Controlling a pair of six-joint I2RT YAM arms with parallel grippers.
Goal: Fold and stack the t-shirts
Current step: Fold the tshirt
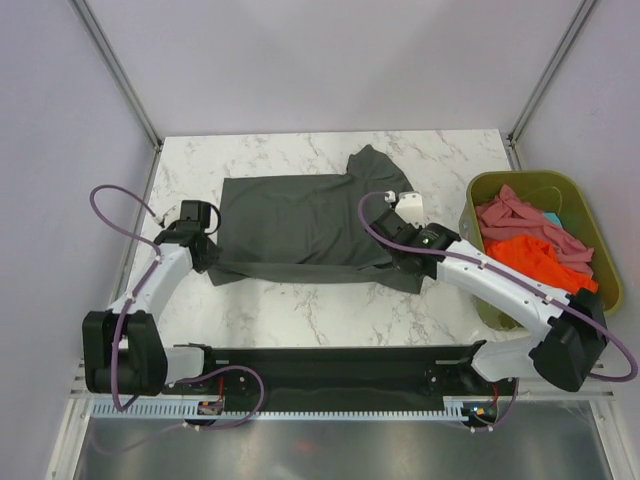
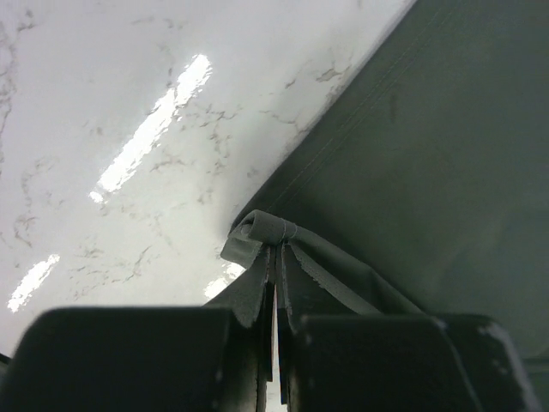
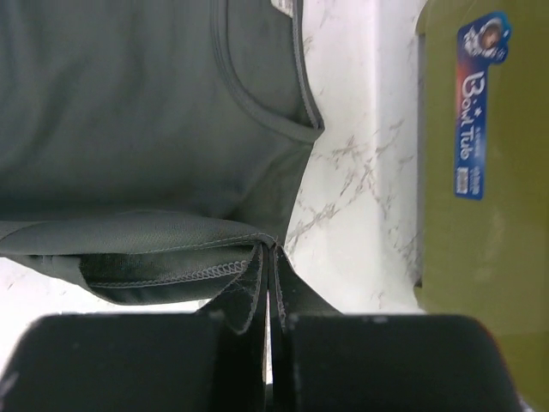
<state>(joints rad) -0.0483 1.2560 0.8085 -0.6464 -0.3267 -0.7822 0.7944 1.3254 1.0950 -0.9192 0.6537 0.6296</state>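
Note:
A dark charcoal t-shirt [image 1: 300, 215] lies spread on the marble table [image 1: 290, 315], with one sleeve [image 1: 375, 165] pointing toward the back. My left gripper [image 1: 203, 250] is shut on the shirt's near left corner. In the left wrist view the bunched hem [image 2: 266, 228] sits pinched at the tips of the left gripper [image 2: 276, 251]. My right gripper [image 1: 392, 262] is shut on the near right edge. The right wrist view shows a stitched fold [image 3: 163, 273] held in the right gripper [image 3: 270, 251], with the neckline [image 3: 257, 112] beyond. Orange [image 1: 535, 262] and pink [image 1: 520, 215] t-shirts lie heaped in the bin.
An olive-green plastic bin [image 1: 472, 212] stands at the table's right edge, close to my right arm; its labelled wall [image 3: 497, 257] fills the right of the right wrist view. Bare marble [image 2: 129, 129] lies to the left of the shirt. Frame posts rise at the back corners.

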